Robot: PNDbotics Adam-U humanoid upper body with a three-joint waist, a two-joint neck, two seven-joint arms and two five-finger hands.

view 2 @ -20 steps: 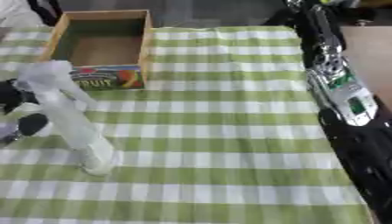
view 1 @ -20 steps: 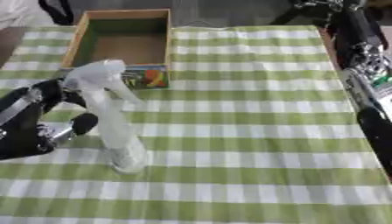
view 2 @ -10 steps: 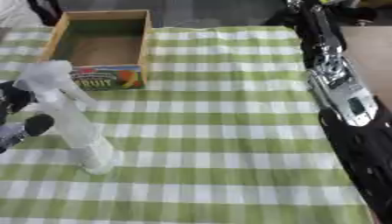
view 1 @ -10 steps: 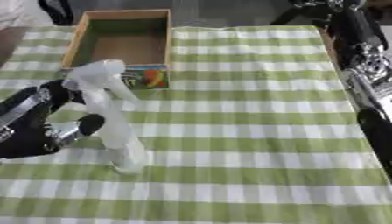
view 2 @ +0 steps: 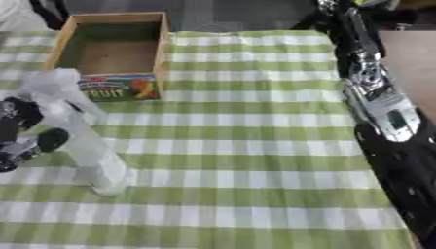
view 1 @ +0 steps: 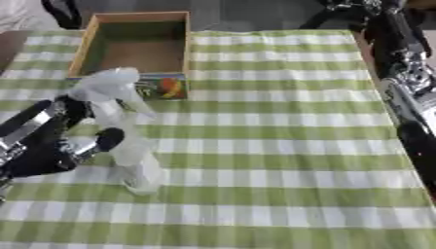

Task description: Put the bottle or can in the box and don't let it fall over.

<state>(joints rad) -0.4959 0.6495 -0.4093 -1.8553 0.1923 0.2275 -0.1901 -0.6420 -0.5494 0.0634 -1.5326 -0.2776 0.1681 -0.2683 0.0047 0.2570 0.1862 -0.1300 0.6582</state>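
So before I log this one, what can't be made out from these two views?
- Left hand: its fingers sit beside the clear plastic spray bottle, but the bottle hides whether they close around it, in both views.
- Open wooden box: the label on its near side is too blurred to read fully.

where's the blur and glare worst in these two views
Left eye view: the clear spray bottle is smeared and washed out against the cloth, and the left hand is soft. Right eye view: bright glare on the right arm's silver parts.
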